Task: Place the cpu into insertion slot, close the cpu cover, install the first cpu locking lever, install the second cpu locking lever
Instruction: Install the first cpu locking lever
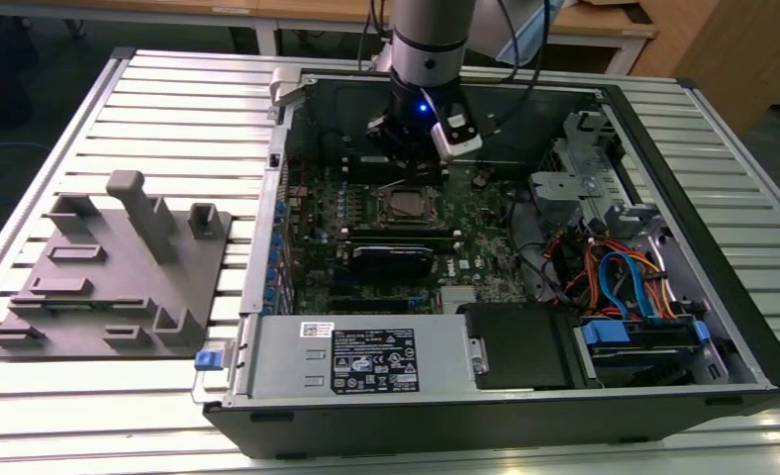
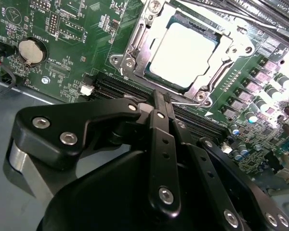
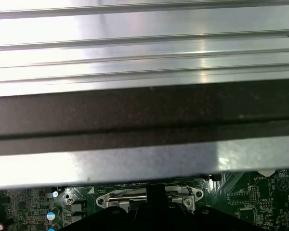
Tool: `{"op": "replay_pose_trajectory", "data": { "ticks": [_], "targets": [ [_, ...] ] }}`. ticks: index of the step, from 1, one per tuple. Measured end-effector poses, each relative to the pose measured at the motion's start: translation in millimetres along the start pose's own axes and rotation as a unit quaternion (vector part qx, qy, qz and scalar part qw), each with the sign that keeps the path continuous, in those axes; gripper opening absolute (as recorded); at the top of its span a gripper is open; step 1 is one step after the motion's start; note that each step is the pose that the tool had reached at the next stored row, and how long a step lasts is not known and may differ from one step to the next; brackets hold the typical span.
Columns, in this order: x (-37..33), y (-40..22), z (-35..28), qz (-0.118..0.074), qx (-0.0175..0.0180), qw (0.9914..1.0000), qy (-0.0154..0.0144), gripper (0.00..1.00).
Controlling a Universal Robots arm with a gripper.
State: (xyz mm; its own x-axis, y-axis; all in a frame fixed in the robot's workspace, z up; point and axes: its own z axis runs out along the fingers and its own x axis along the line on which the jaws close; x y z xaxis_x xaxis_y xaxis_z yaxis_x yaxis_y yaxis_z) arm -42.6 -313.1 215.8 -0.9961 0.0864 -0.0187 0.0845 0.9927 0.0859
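Note:
In the second wrist view the cpu [image 2: 183, 48] lies flat in the insertion slot, its silver-grey top showing through the cut-out of the cpu cover [image 2: 135, 48]. The cover's silvery frame lies down around the chip. Thin lever rods run along the frame's sides; whether they are latched I cannot tell. My gripper [image 2: 160, 98] is shut with nothing between its black fingers, and its tip hovers just off one edge of the socket. In the exterior view the gripper [image 1: 404, 158] hangs inside the open computer case just behind the insertion slot [image 1: 408, 206]. In the first wrist view the socket frame [image 3: 149, 195] lies just past the gripper tip.
Black memory slots [image 2: 115, 89] and a coin battery [image 2: 30, 52] lie beside the socket. A black card [image 1: 390, 259], the power supply [image 1: 350, 361] and blue and orange cables [image 1: 628, 287] are in the case. A grey fixture [image 1: 113, 267] stands on the slatted table at the exterior view's left.

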Motion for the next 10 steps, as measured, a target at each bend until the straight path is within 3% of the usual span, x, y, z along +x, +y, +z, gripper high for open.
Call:
{"op": "replay_pose_trajectory", "data": {
  "ticks": [10],
  "targets": [
    [2.8, -0.2, 0.0, -0.007, -0.0005, 0.99998, 0.0006, 0.10]
  ]
}}
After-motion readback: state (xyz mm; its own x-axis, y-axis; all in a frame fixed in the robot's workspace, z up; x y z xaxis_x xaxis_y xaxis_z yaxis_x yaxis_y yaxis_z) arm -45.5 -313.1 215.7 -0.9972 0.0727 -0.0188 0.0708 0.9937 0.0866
